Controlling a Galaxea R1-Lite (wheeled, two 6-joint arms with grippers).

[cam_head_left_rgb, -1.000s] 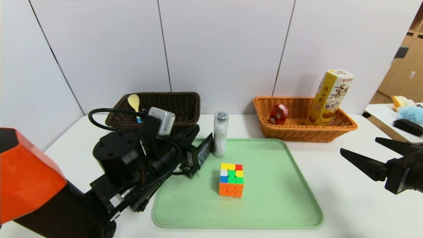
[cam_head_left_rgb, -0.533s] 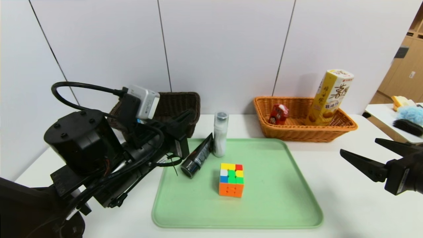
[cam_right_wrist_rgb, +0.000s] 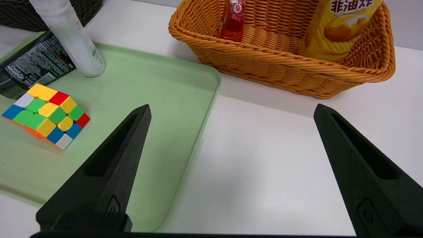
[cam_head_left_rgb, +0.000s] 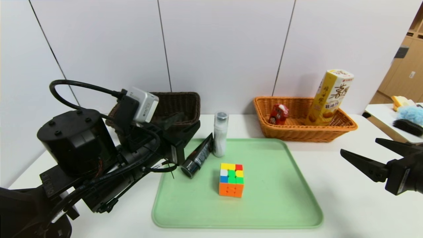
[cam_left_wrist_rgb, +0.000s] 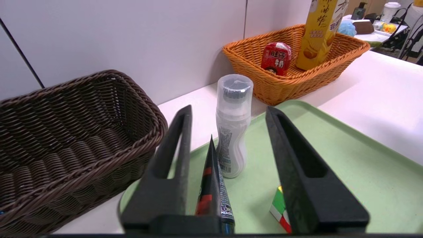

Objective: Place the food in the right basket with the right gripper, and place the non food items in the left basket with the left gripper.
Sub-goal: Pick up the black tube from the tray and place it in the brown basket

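Two baskets: the dark brown left basket (cam_head_left_rgb: 180, 107) and the orange-tan right basket (cam_head_left_rgb: 299, 134) stand at the back of the white table (cam_head_left_rgb: 347, 205), well apart.
Tray: a green tray (cam_head_left_rgb: 277, 198) lies between and in front of them.
Left gripper: the left gripper (cam_left_wrist_rgb: 228, 112) hovers over the tray's left rear corner, just beside the brown basket; its fingers stand apart.
Tube: the dark tapered tube (cam_left_wrist_rgb: 211, 188) lies on the tray below those fingers, its flat end toward the white bottle (cam_head_left_rgb: 220, 134); its cap end points to the tray's left edge.
Bottle: upright on the tray's rear left, touching or nearly touching the tube's flat end.
Cube: the puzzle cube (cam_head_left_rgb: 231, 180) sits near the tray's middle, apart from the tube.
Food: the snack box (cam_head_left_rgb: 332, 96) leans upright in the orange basket's right half; the red drink carton (cam_head_left_rgb: 278, 114) stands in its left half.
Right gripper: the right gripper (cam_head_left_rgb: 358, 152) hangs over the bare table right of the tray, fingers spread wide, holding nothing.
Spoon: hidden behind the left arm, so I cannot tell where it lies.
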